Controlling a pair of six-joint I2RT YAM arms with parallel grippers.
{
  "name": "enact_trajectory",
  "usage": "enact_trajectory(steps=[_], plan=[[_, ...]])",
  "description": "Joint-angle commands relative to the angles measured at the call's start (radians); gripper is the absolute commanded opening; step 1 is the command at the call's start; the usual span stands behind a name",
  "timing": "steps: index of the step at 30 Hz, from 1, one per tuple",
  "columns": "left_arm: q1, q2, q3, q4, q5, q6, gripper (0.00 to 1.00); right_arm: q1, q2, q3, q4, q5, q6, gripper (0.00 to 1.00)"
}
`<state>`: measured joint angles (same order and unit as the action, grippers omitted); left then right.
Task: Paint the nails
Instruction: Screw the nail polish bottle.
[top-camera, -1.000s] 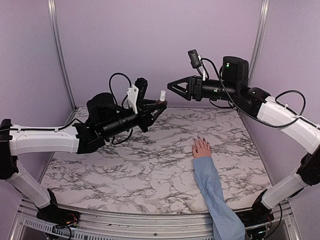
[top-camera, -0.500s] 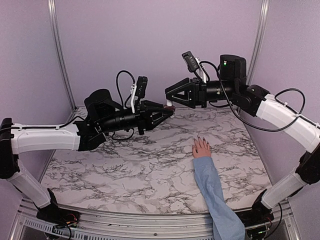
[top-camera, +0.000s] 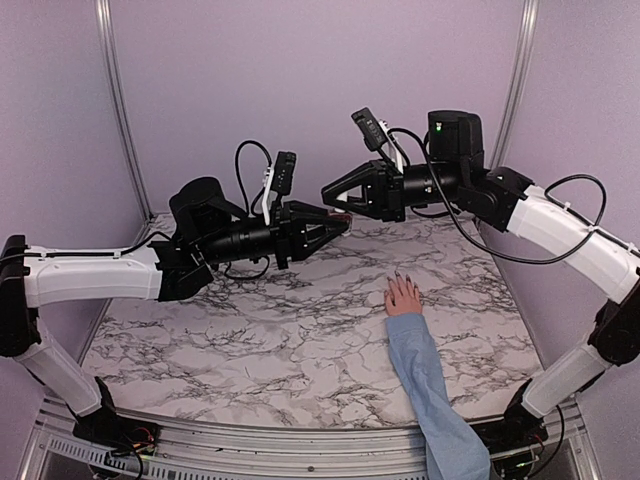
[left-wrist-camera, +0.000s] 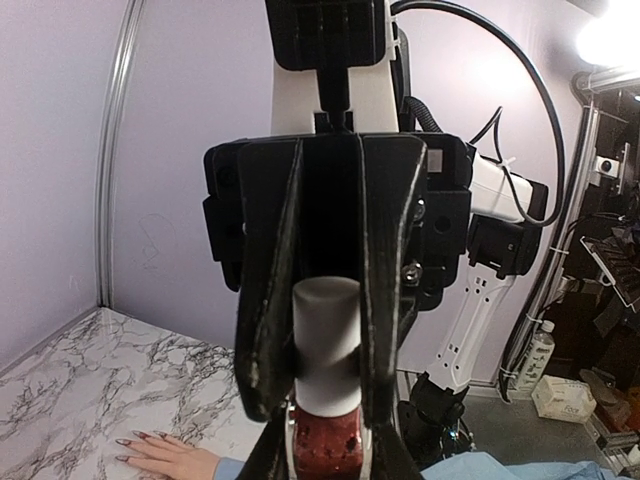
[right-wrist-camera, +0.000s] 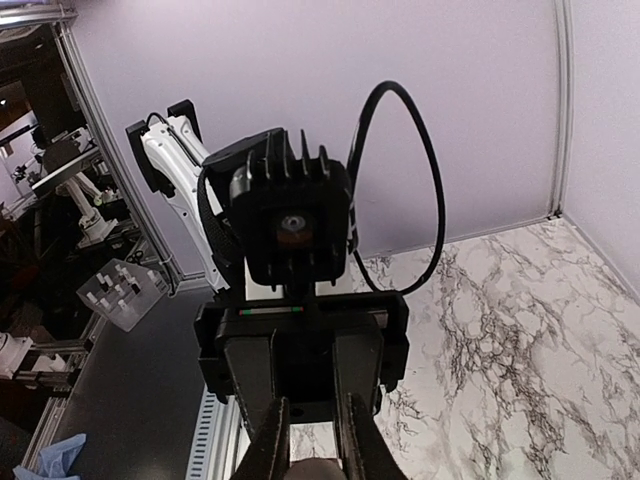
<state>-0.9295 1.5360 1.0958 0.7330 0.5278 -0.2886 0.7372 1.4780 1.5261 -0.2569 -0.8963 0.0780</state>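
Since a second ago the left gripper (top-camera: 338, 220) has tilted somewhat, and the small bottle (left-wrist-camera: 330, 446) that stood upright in it still stands about upright, cap pointing up; the right gripper (top-camera: 335, 198) has swung in leftward to meet it and gone from jaws apart to jaws together.

On the left of the overhead view the left arm reaches out level above the marble table (top-camera: 250, 330), its fingers clamped on the reddish body of the bottle; the bottle hangs in mid-air over the far half of the table, between the two grippers. From the left wrist the white cap (left-wrist-camera: 327, 340) shows pinched between the right gripper's two dark fingers (left-wrist-camera: 268, 300), which press on both its sides. The two grippers stand tip to tip, the right one slightly higher.

Further right and nearer, well apart from both grippers, a pinkish hand (top-camera: 403, 296) lies flat on the table, palm down, fingers spread toward the far wall; the nails (top-camera: 398, 274) look dark at its fingertips; a light-blue sleeve (top-camera: 430, 390) runs from the wrist to the near edge.
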Motion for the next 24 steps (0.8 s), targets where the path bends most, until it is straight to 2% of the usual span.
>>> enact_trajectory(steps=[1, 15, 24], plan=[[0.000, -0.011, 0.010, 0.055, -0.080, 0.035, 0.00, 0.015, -0.002, 0.035, -0.028, 0.060, 0.024, 0.00], [-0.007, -0.028, 0.021, -0.033, -0.388, 0.166, 0.00, 0.021, 0.021, 0.044, -0.057, 0.270, 0.066, 0.00], [-0.080, 0.006, 0.071, -0.100, -0.639, 0.336, 0.00, 0.048, 0.027, 0.032, -0.024, 0.409, 0.118, 0.00]])
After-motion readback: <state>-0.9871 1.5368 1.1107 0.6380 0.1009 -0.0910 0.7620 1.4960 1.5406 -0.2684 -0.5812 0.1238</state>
